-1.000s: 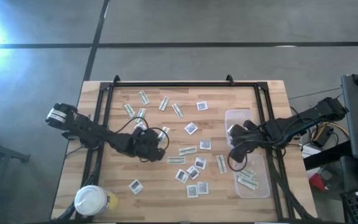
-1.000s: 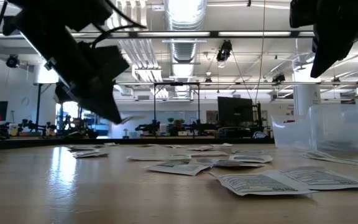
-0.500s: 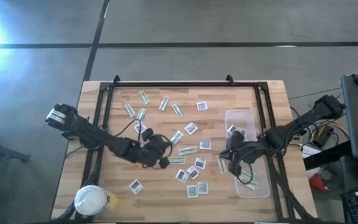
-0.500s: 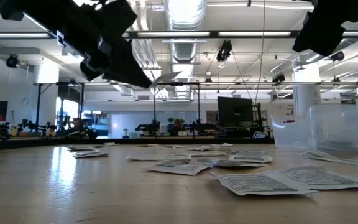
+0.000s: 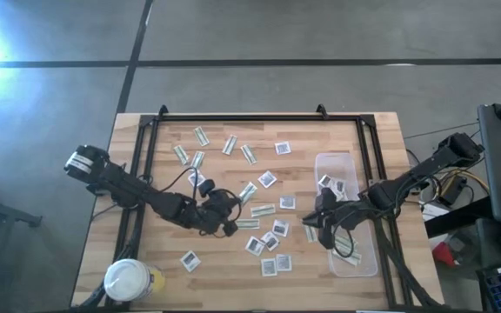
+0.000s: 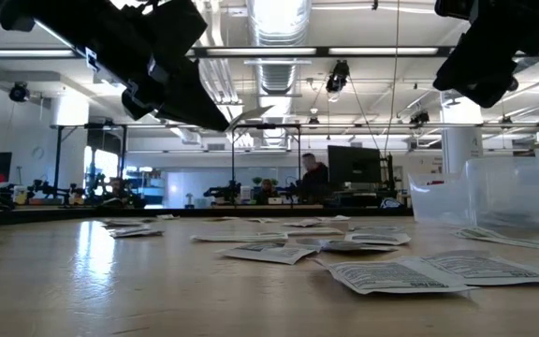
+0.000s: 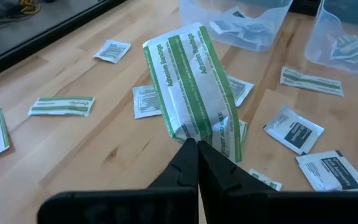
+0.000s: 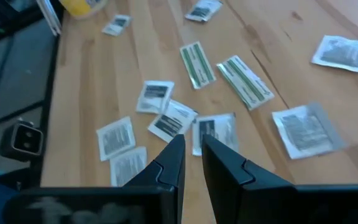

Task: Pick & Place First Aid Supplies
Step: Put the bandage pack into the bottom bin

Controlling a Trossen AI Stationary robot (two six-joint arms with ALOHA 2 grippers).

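— Where is the narrow green-and-white paper strip (image 7: 194, 87)?

— Up off the wooden surface (image 5: 216, 261), pinched by its lower end in the left tool (image 7: 194, 149), whose fingers are pressed together on it. That tool hangs over the middle-left of the surface.

— And the other packets?

— Square white packets with dark print (image 5: 269, 179) and more green strips (image 5: 263, 209) lie scattered across the middle of the surface. Some already sit in the clear plastic tubs (image 5: 342, 165) at the right.

— The right tool (image 8: 191, 149)?

— It hovers above the scattered packets just left of the tubs, fingers a little apart, nothing between them. A white-lidded round jar (image 5: 127, 280) stands at the near left corner.
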